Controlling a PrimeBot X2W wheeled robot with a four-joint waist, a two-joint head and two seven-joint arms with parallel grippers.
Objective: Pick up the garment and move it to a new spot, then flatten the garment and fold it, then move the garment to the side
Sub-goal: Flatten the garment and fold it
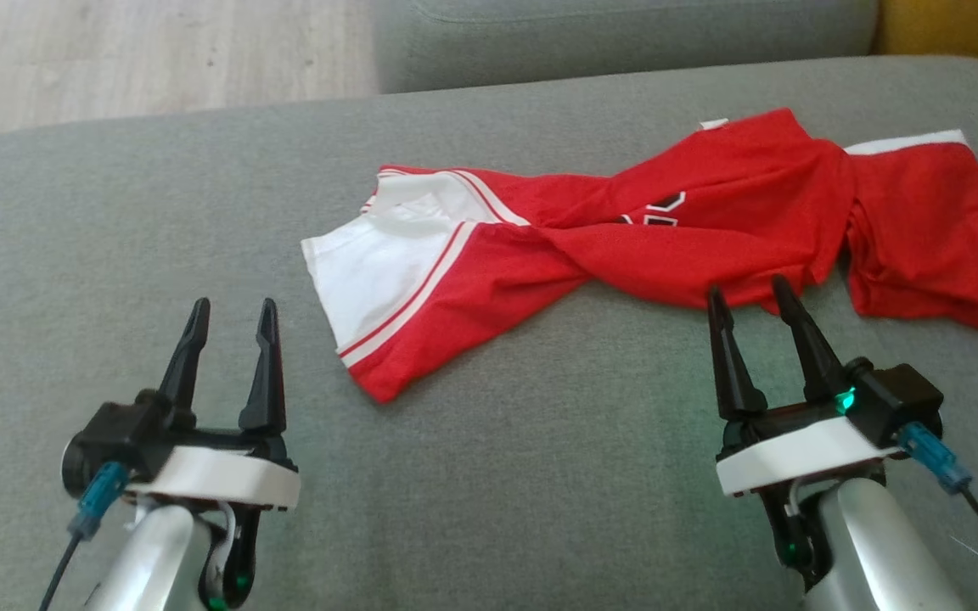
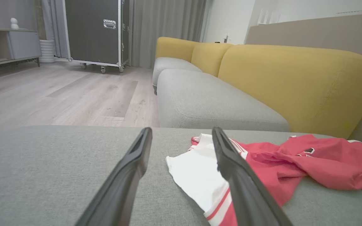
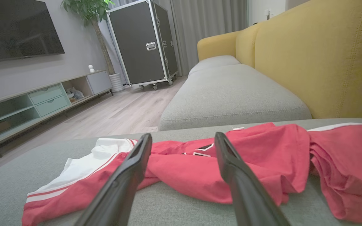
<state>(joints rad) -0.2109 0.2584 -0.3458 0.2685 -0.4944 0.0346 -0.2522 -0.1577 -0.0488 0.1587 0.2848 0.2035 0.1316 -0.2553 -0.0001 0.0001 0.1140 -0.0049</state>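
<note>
The garment [image 1: 693, 229] is thin, soft, wrinkled cloth in red and white. The grey sofa seat [image 1: 158, 221] is rough, woven, matt cloth, and the yellow backrest [image 2: 294, 88] is cloth with a finer grain. The fingers [image 2: 127, 175] of the left end effector [image 1: 234, 304] and right end effector [image 1: 747, 287] look like dark, smooth, matt plastic, and the floor [image 2: 58, 94] is pale, smooth wood.
</note>
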